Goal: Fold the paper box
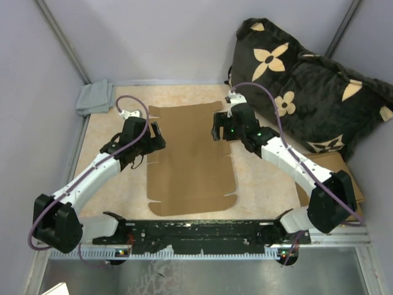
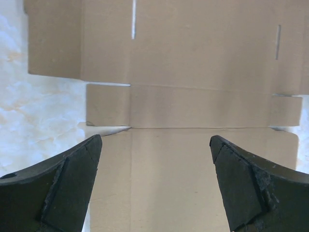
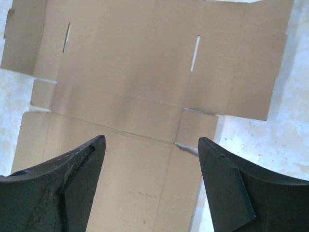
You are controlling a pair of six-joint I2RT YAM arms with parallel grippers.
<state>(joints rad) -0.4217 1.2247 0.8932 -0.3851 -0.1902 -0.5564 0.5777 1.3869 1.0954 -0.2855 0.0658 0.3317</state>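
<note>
Plainly, left tool point(image 2: 155, 140) & right tool point(image 3: 151, 139) gape empty over paper box point(image 1: 190, 160), edges cropped in wrist cams.

Overhead; two close downward wrist views, probably sharing paper box point(image 1: 190, 160)

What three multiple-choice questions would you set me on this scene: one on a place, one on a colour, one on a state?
1. Where is the paper box? A. flat on the table B. leaning on the wall C. on the cushion
2. What colour is the cloth in the far left corner? A. red B. grey C. yellow
3. How are the left arm's fingers? A. pinching a flap B. spread open, holding nothing C. folded away

Answers: 1 A, the overhead view shows it lying unfolded; 2 B, it is plainly grey; 3 B, the wrist view shows a wide gap with only cardboard beneath.
</note>
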